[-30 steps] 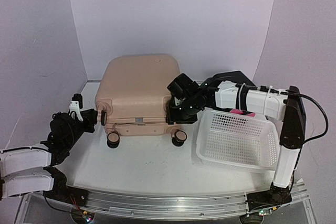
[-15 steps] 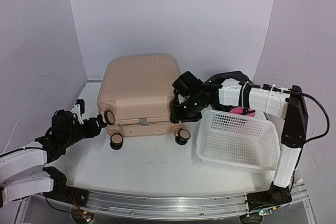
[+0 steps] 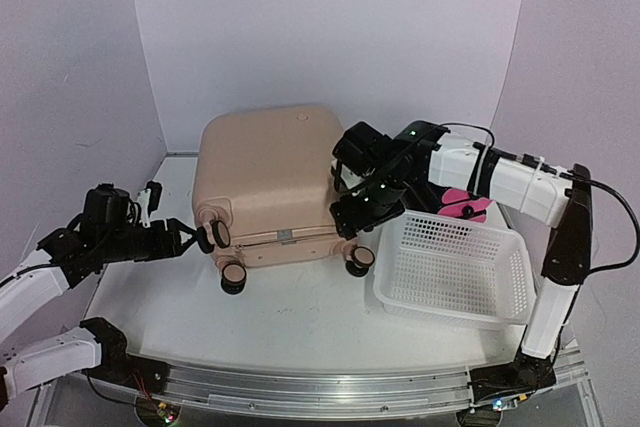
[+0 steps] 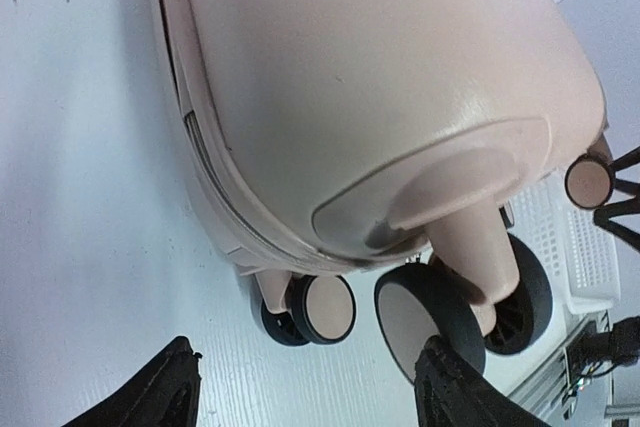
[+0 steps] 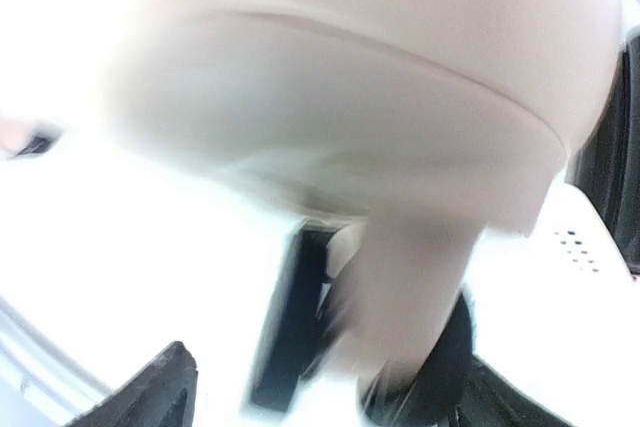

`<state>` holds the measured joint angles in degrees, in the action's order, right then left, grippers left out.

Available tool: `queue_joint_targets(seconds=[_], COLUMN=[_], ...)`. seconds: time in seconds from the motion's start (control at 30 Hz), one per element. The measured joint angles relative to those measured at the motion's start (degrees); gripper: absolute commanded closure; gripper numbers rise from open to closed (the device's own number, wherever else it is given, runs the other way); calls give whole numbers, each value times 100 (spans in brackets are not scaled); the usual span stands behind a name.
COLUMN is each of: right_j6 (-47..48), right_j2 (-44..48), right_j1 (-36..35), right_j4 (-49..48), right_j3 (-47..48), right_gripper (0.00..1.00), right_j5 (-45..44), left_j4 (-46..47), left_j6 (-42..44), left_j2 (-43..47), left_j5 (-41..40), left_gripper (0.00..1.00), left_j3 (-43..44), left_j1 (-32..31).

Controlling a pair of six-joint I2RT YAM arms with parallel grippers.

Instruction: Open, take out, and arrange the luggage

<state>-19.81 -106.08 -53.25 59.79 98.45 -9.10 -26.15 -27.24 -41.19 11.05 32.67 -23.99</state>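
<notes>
**Top external view.** The pale pink hard-shell suitcase with rounded corners (image 3: 268, 182) lies flat and closed on the white table (image 3: 300, 312), wheels toward the arms. Compared with one second ago, it is shifted slightly to the right and toward the near edge. The left hand (image 3: 190, 240), previously closed at the left wheel, is now parted just beside that wheel. The right hand (image 3: 362, 209) is set at the near right corner of the shell, and its arm is carried higher over the white perforated plastic basket (image 3: 450, 267). A pink-and-black item (image 3: 462, 202) is partly seen behind the basket. The release of both grips does not mean that repositioning is finished; the opening step is not yet done.

**Left wrist view.** The suitcase (image 4: 380, 77) fills the frame, and its seam is seen shut. Two black-and-pink wheels (image 4: 325, 307) sit ahead of the left hand (image 4: 310, 387). The fingers (image 4: 160, 392) are well apart and nothing is clamped.

**Right wrist view.** The picture is heavily blurred. The suitcase (image 5: 380, 77) and one wheel leg are seen above the right hand (image 5: 330, 397). The fingers are spread wide, with a gap beside the leg, so no grip is indicated.

**Surface and room.** The table is smooth, white and glossy, with a metal rail at its near edge. It is enclosed by plain pale walls.
</notes>
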Motion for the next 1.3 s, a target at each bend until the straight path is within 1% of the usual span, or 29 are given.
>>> queue_joint_targets(seconds=[0.1, 0.2, 0.27, 0.3, 0.37, 0.4, 0.43, 0.47, 0.57, 0.63, 0.7, 0.8, 0.83, 0.9, 1.0, 1.1, 1.13, 1.2, 1.23, 1.3], right_j6=[39, 13, -46, -87, -195, -260, -330, -396, -496, -479, -494, -647, -728, -837, -920, -1005, -1021, -1014, -994, -949], right_j2=[234, 372, 350, 313, 186, 96, -15, -138, -514, -710, -813, -872, -909, -1029, -1327, -1596, -1696, -1945, -2081, -2310], right_j1=[-286, -538, -787, -881, -1075, -1156, -1202, -1217, -1204, -1202, -1207, -1285, -1340, -1464, -1696, -1882, -1939, -2039, -2083, -2146], right_j4=[282, 157, -210, -372, -944, -1237, -1499, -1711, -2223, -2393, -2463, -2542, -2557, -2575, -2520, -2420, -2352, -2168, -2068, -1941], right_j3=[247, 415, 439, 433, 337, 273, 221, 188, 175, 175, 177, 190, 247, 431, 876, 1204, 1329, 1674, 1875, 2197], right_gripper=[4, 4, 6, 8, 18, 21, 23, 23, 9, 2, 2, 2, 2, 2, 2, 2, 4, 19, 29, 40], right_j5=[-72, 52, 389, 525, 857, 997, 1119, 1228, 1464, 1539, 1554, 1453, 1357, 1058, 367, -223, -428, -855, -1078, -1473], left_j4=[-170, -103, 127, 269, 577, 699, 850, 992, 1346, 1351, 1311, 1130, 1010, 726, 389, 175, 157, 153, 153, 157], left_j6=[13, -55, -127, -140, -199, -240, -271, -280, -289, -273, -275, -249, -229, -184, -138, -136, -140, -179, -203, -284], left_j2=[131, -81, -424, -619, -890, -957, -1021, -1064, -1014, -901, -728, -492, -402, -173, 221, 557, 645, 750, 772, 780], left_j5=[155, 601, 1172, 1432, 1926, 2103, 2317, 2485, 2739, 2721, 2608, 2240, 2002, 1543, 977, 645, 570, 472, 431, 374], left_gripper=[18, 21, 23, 26, 36, 38, 39, 37, 31, 31, 30, 23, 20, 17, 14, 13, 13, 13, 13, 14], left_j3=[-7, -7, 26, 57, 127, 166, 229, 299, 376, 372, 358, 343, 339, 317, 310, 297, 273, 192, 138, 13], left_j1=[44, 98, 83, 66, 35, 28, 15, 4, -2, -2, -2, -4, -7, -7, -7, -7, -7, -7, -7, -7])
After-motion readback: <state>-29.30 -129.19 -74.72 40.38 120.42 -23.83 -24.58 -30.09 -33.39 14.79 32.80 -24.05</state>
